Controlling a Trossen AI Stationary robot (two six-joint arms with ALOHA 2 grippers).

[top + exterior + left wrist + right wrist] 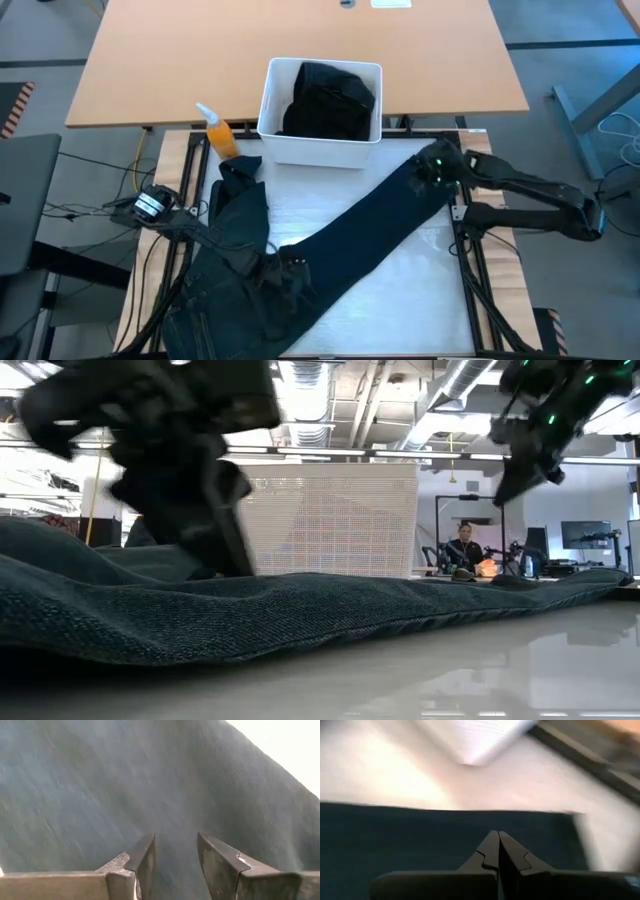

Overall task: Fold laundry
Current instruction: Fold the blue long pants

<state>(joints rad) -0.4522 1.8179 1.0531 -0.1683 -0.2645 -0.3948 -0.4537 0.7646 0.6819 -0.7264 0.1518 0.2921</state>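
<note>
Navy trousers (375,235) lie diagonally across table (420,300), running 7 to 1 o'clock. White bin (320,140) at 12 holds black clothing (330,100). Left gripper (175,865) at 7 over the trousers, jaws partly open, gripping nothing visible. Right gripper (498,851) at 2, above the leg end, jaws closed, empty. Orange spray bottle (220,135) at 11.

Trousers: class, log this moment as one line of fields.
trousers: spread diagonally on table | left pincer: open over cloth | right pincer: shut above trouser end | bin: holds black clothing
</note>
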